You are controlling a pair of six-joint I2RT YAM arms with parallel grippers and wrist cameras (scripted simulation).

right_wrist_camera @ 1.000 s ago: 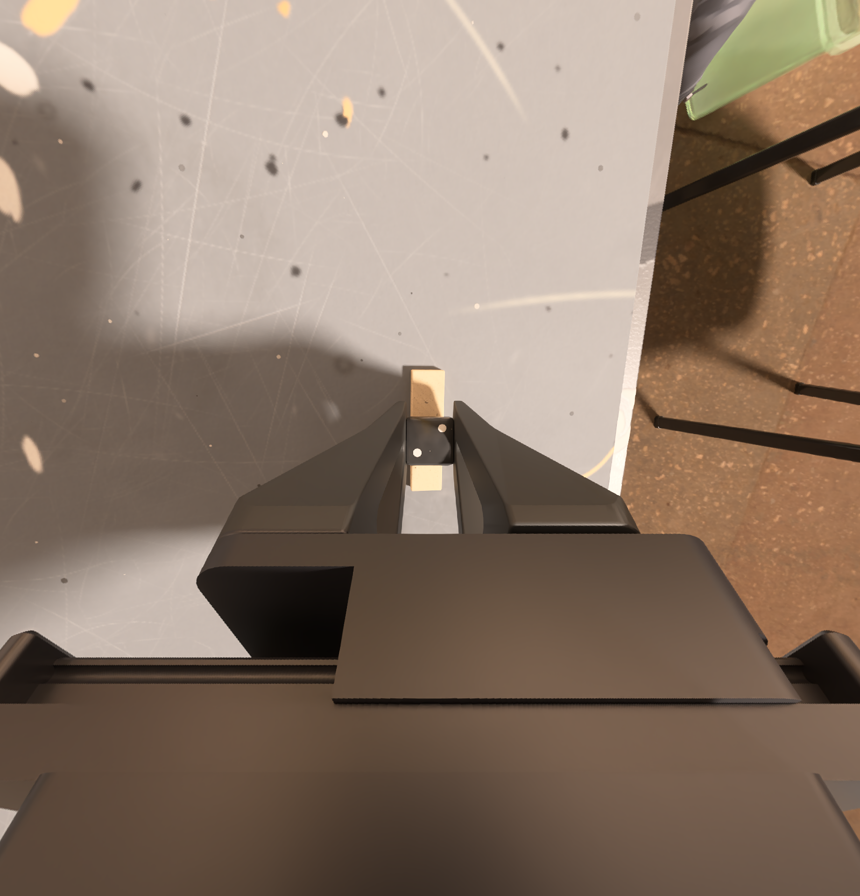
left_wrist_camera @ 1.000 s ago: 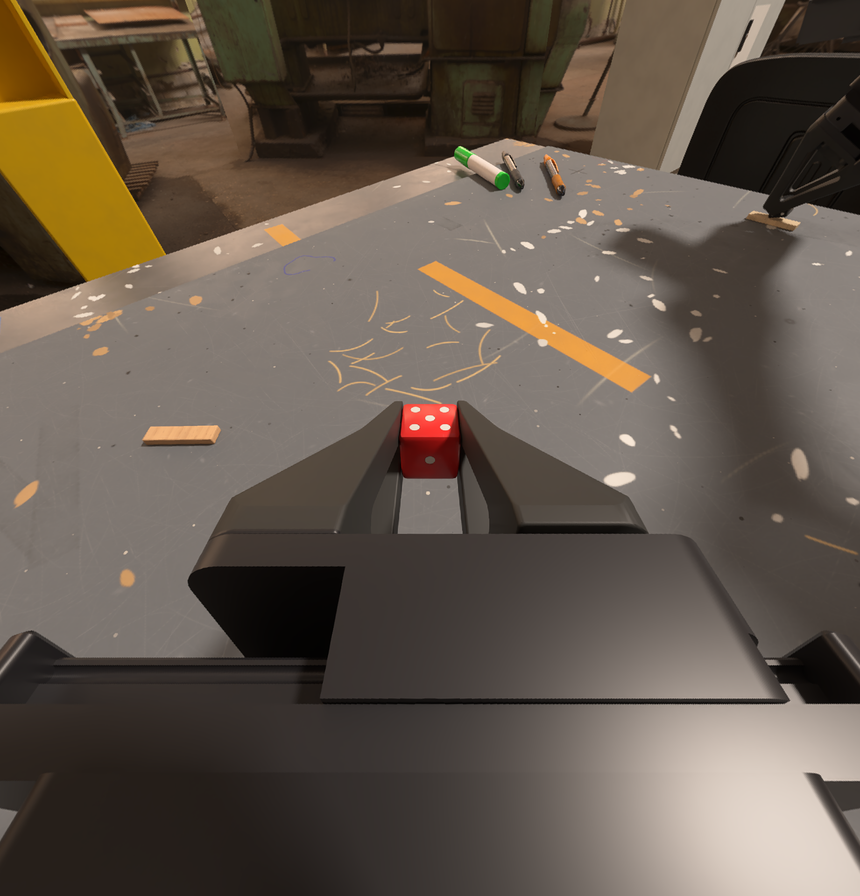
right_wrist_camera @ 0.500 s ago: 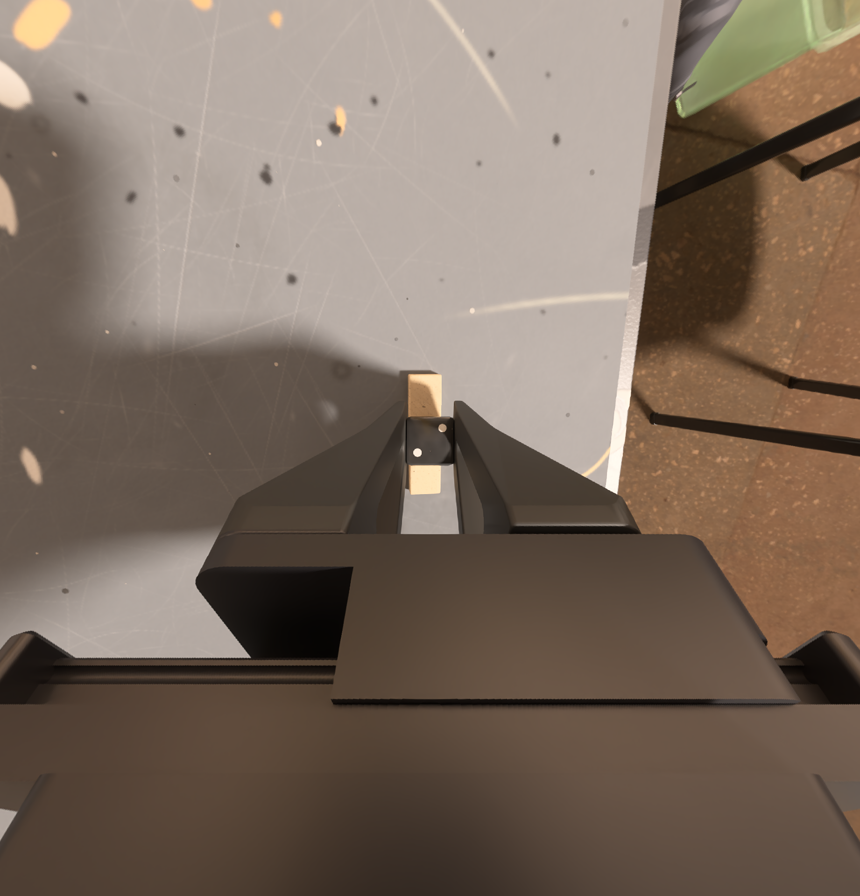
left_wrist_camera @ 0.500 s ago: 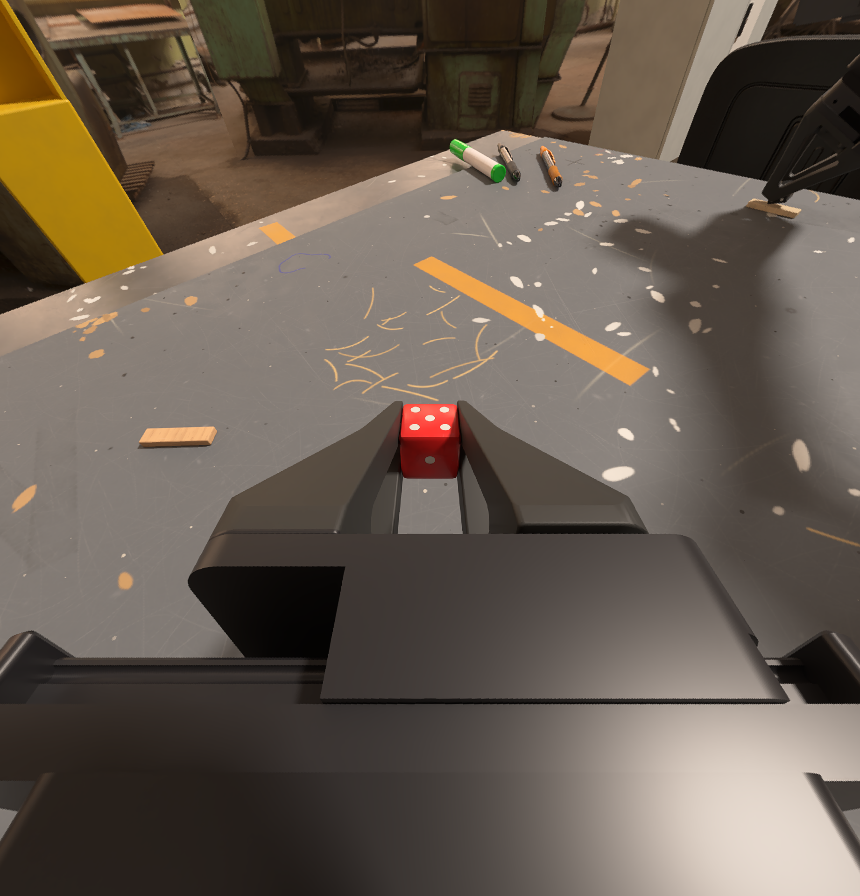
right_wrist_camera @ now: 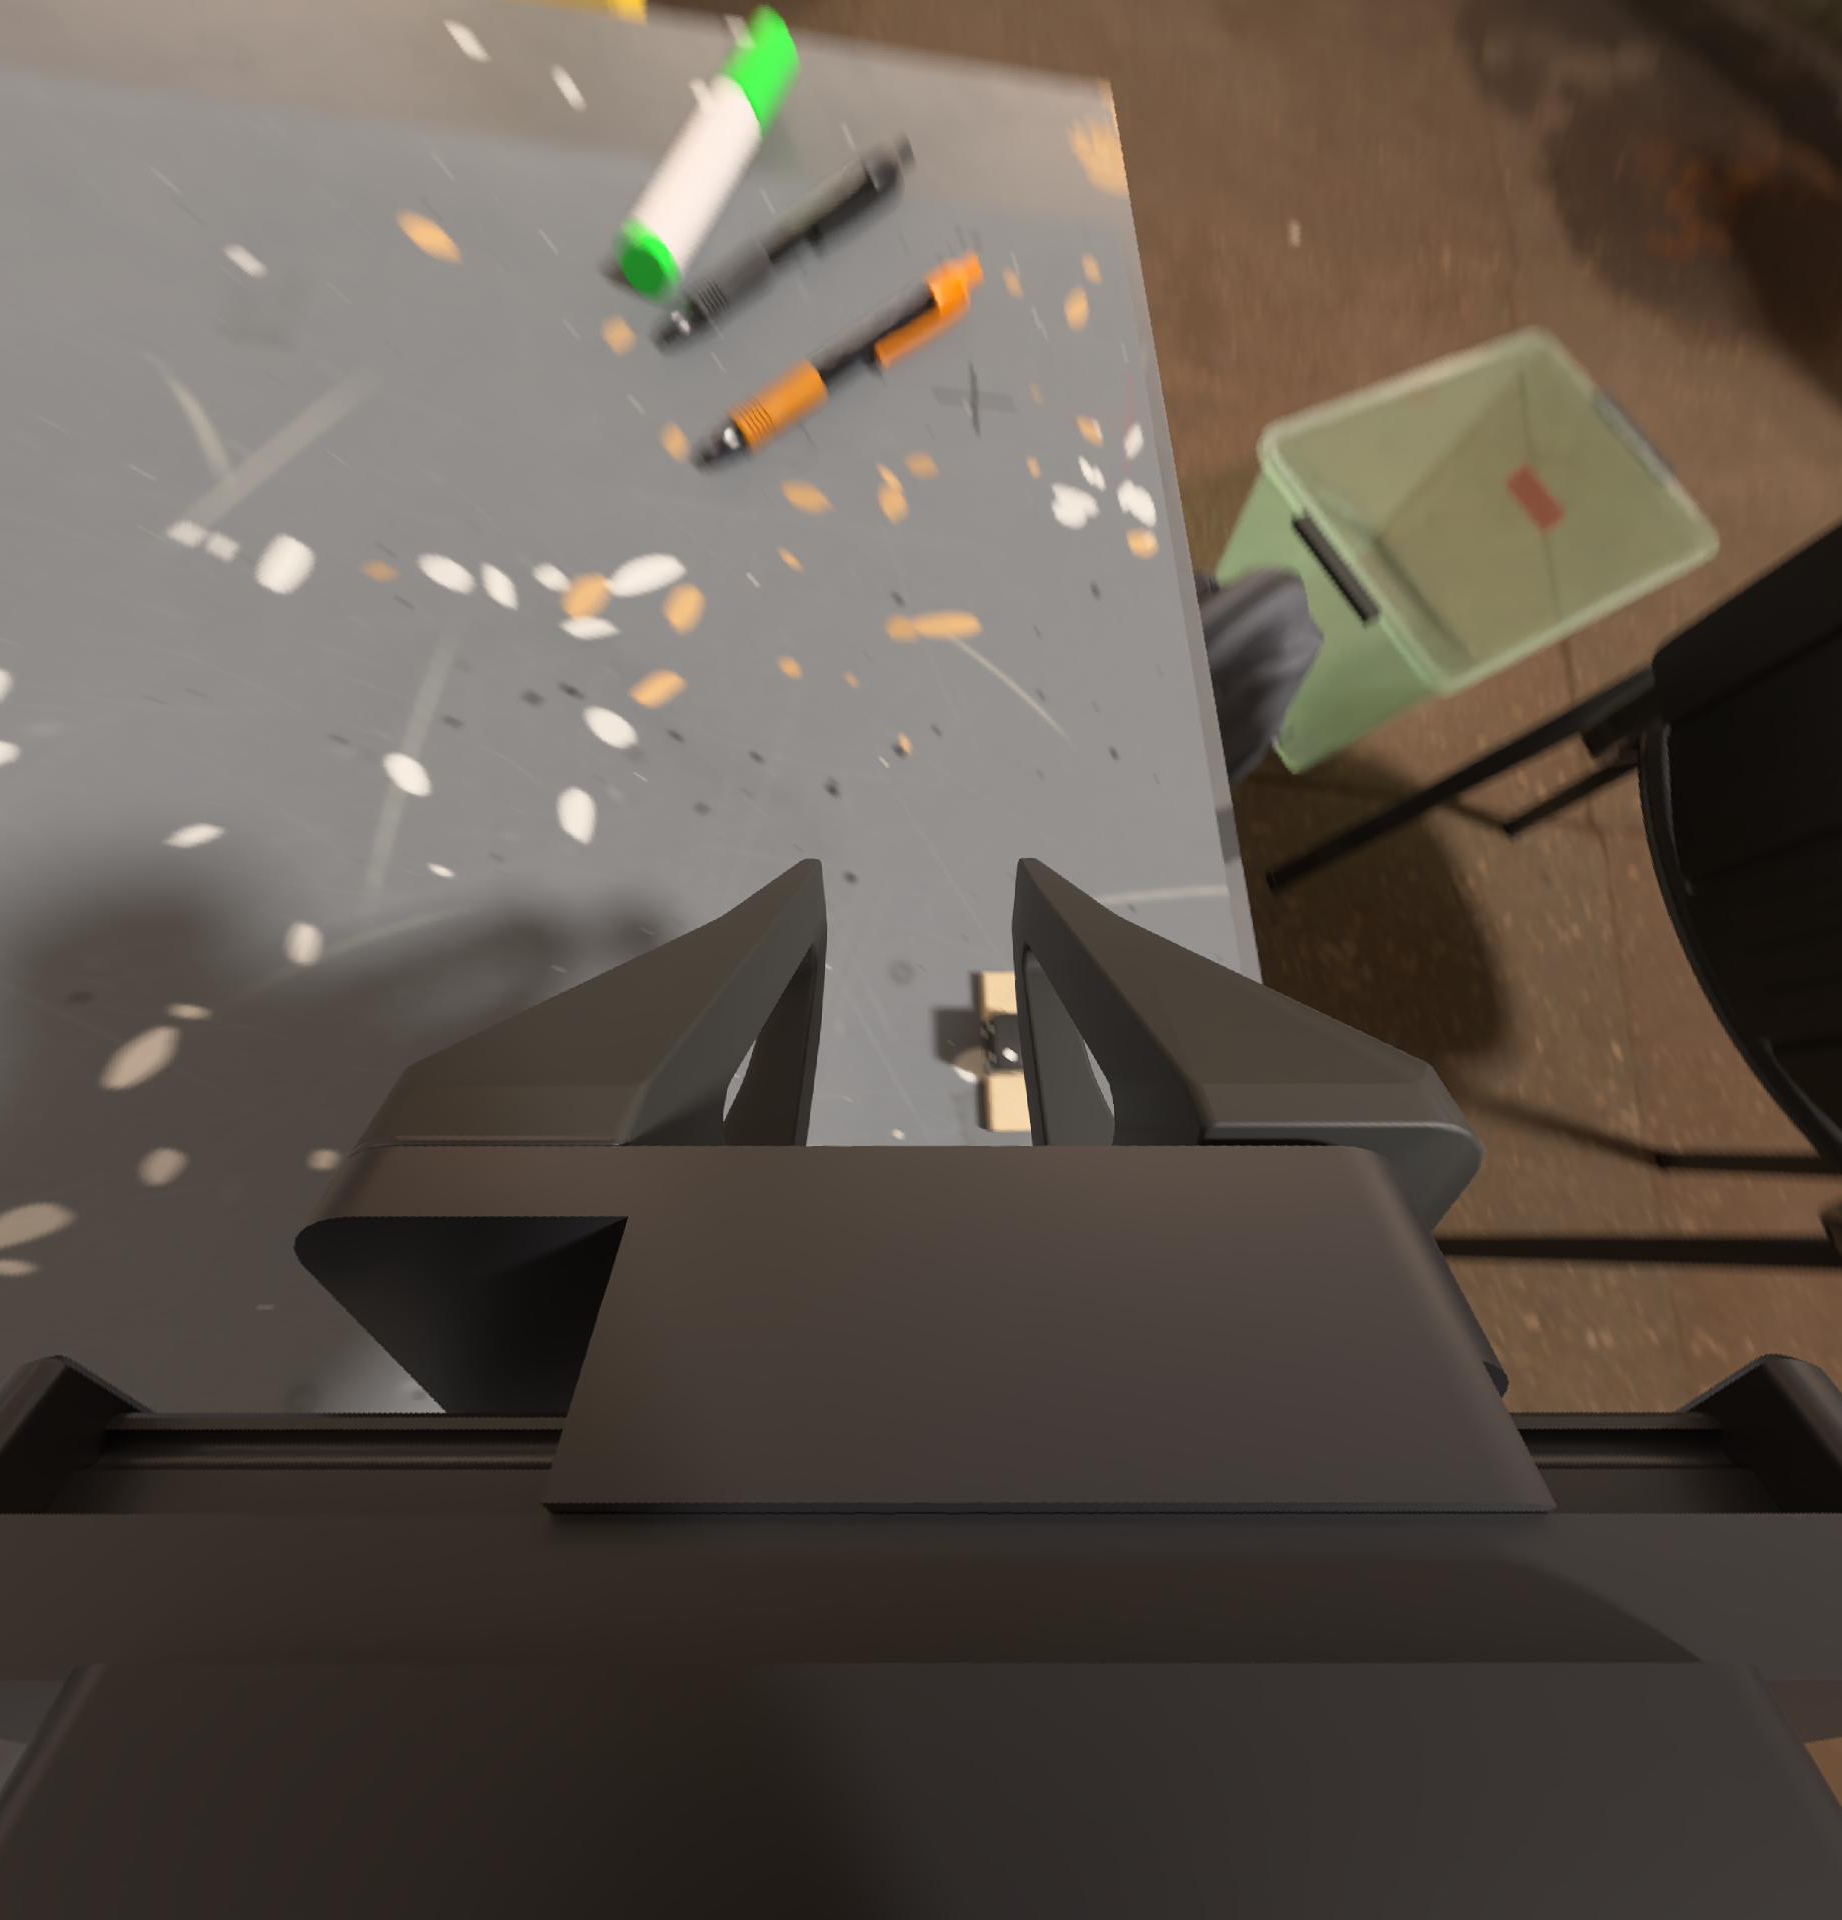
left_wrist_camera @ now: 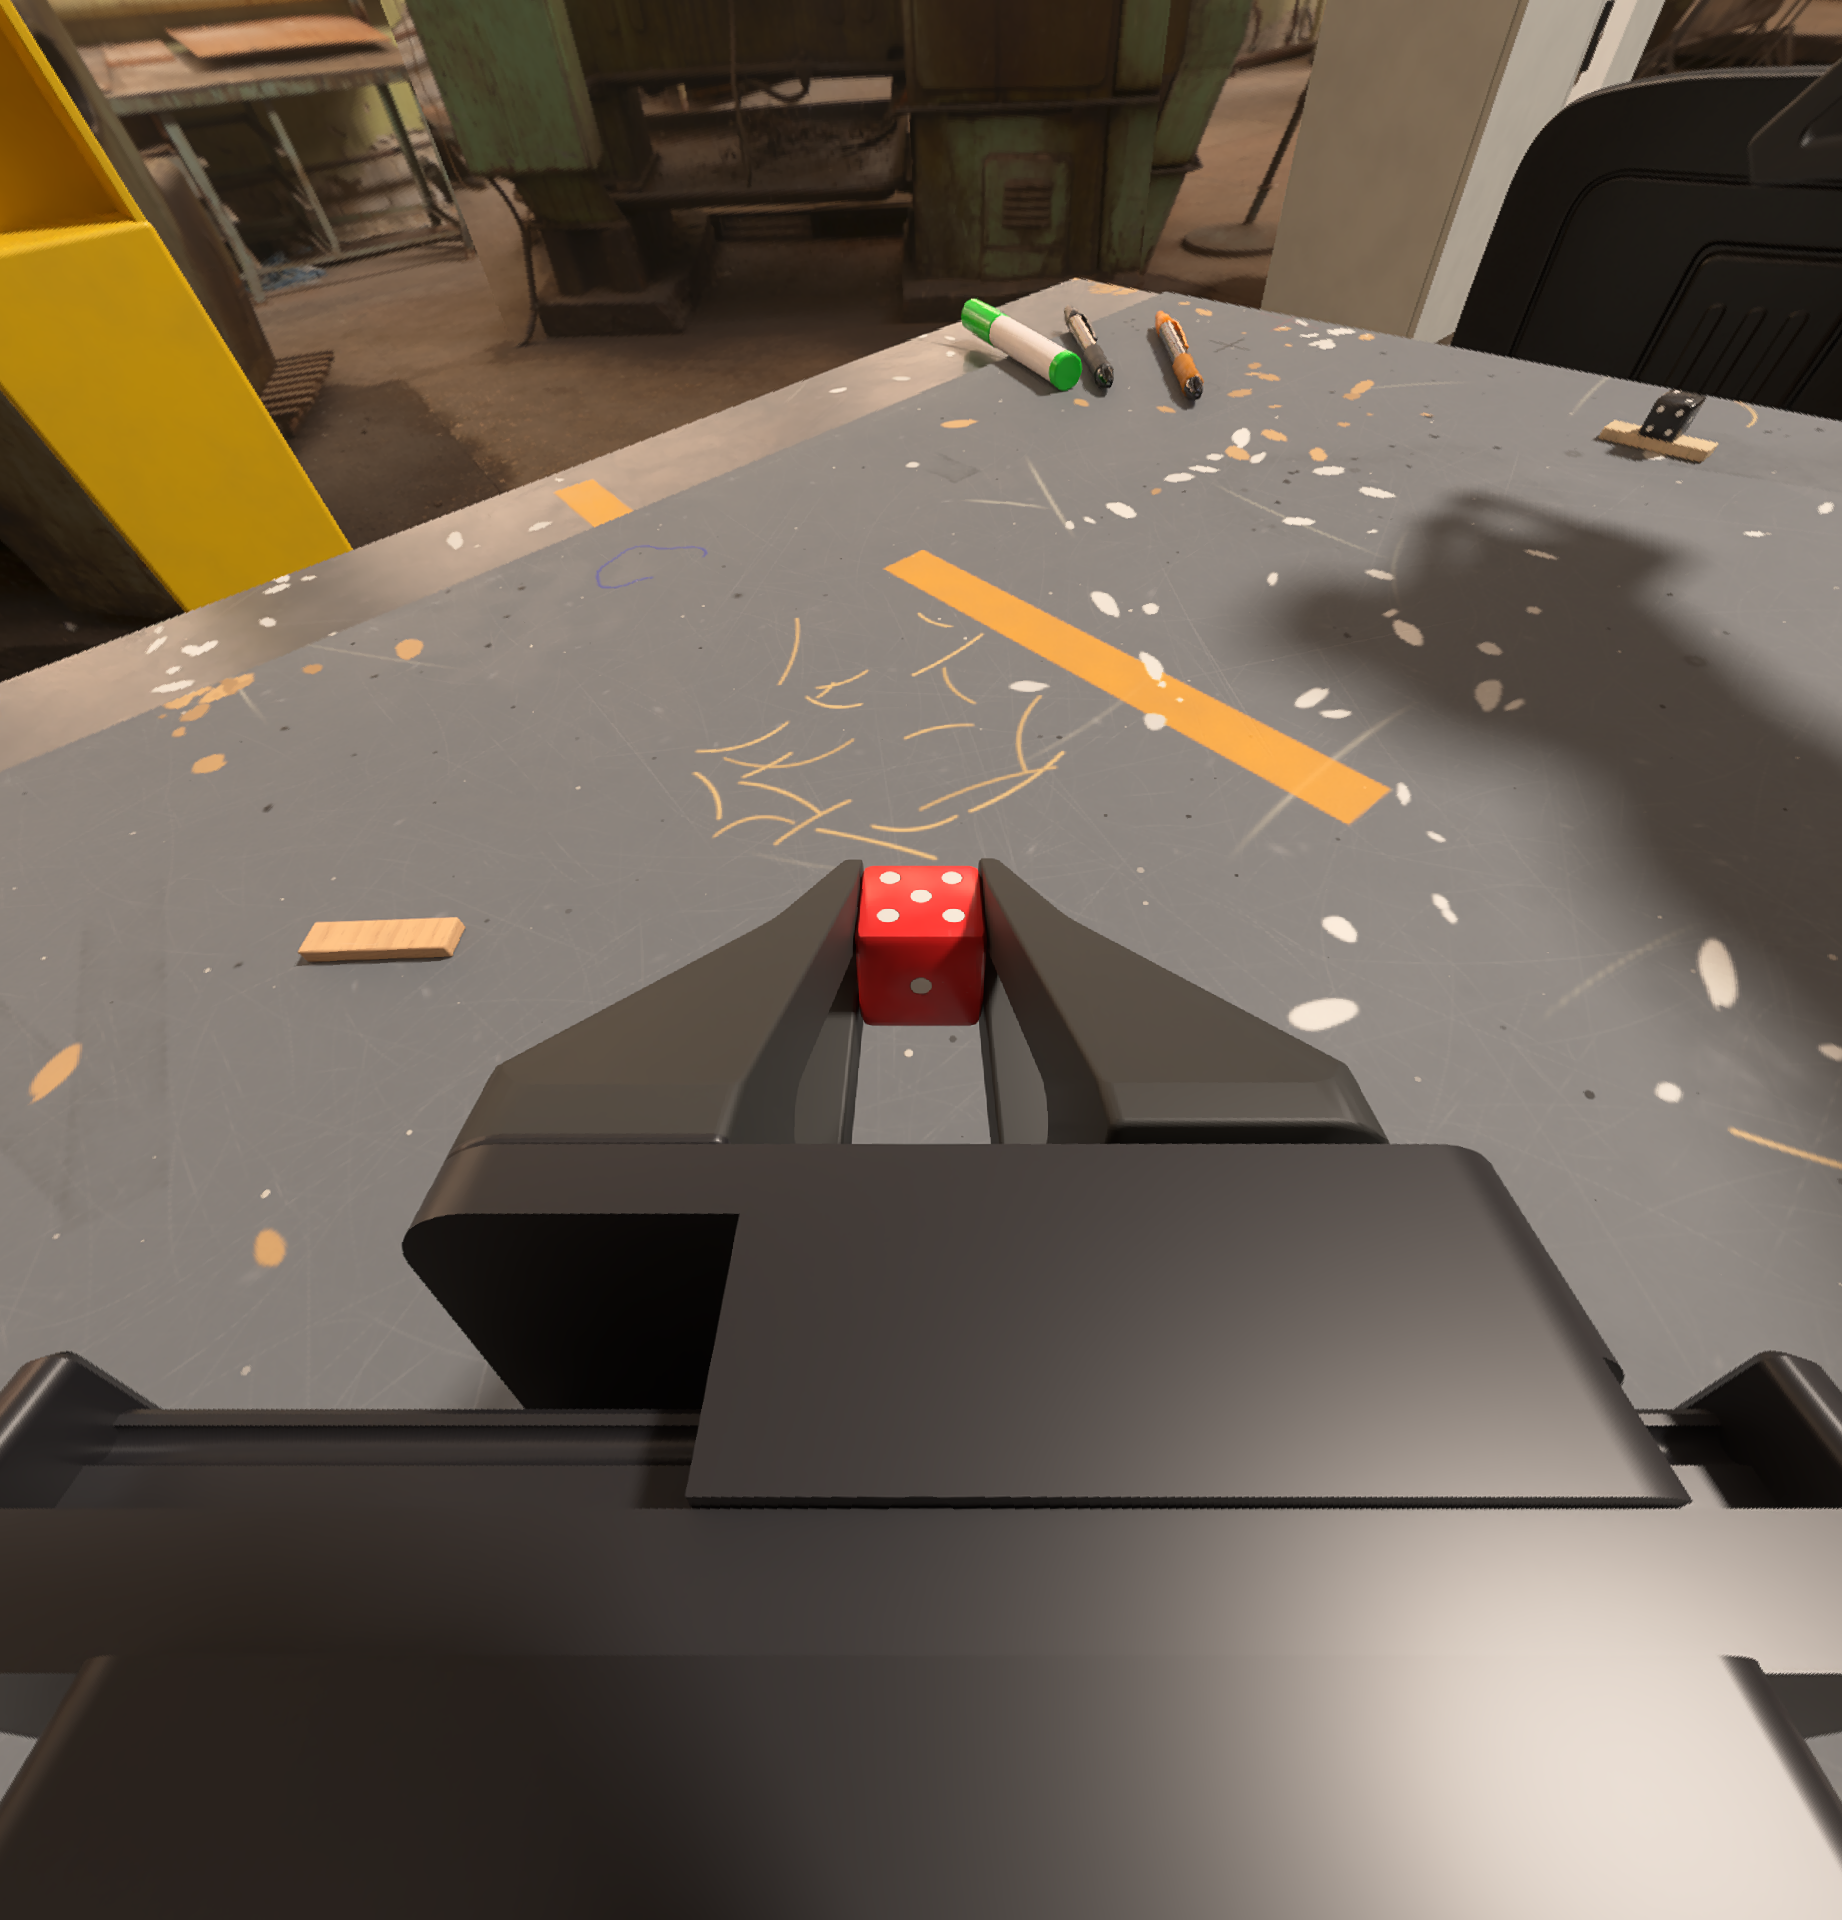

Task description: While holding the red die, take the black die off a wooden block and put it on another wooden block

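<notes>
My left gripper point(left_wrist_camera: 920, 873) is shut on the red die point(left_wrist_camera: 920, 940) and holds it just above the grey table point(left_wrist_camera: 584, 1039). The black die point(left_wrist_camera: 1670, 414) rests, a little tilted, on a wooden block point(left_wrist_camera: 1657, 444) at the far right of the table. A second wooden block point(left_wrist_camera: 380, 938) lies bare to the left of my left gripper. My right gripper point(right_wrist_camera: 919, 873) is open and empty, high above the table. In the right wrist view the block point(right_wrist_camera: 1000, 1112) with the black die point(right_wrist_camera: 1000, 1039) shows below, partly hidden behind the right finger point(right_wrist_camera: 1104, 997).
A green-capped marker point(left_wrist_camera: 1021, 343), a black pen point(left_wrist_camera: 1088, 348) and an orange pen point(left_wrist_camera: 1177, 355) lie near the far edge. The table's right edge point(right_wrist_camera: 1197, 675) is close to the black die's block. A green bin point(right_wrist_camera: 1468, 540) and a black chair point(right_wrist_camera: 1779, 883) stand on the floor beyond.
My right gripper has opened, let go of the black die on its block and risen away from it. My left gripper still holds the red die, barely moved.
</notes>
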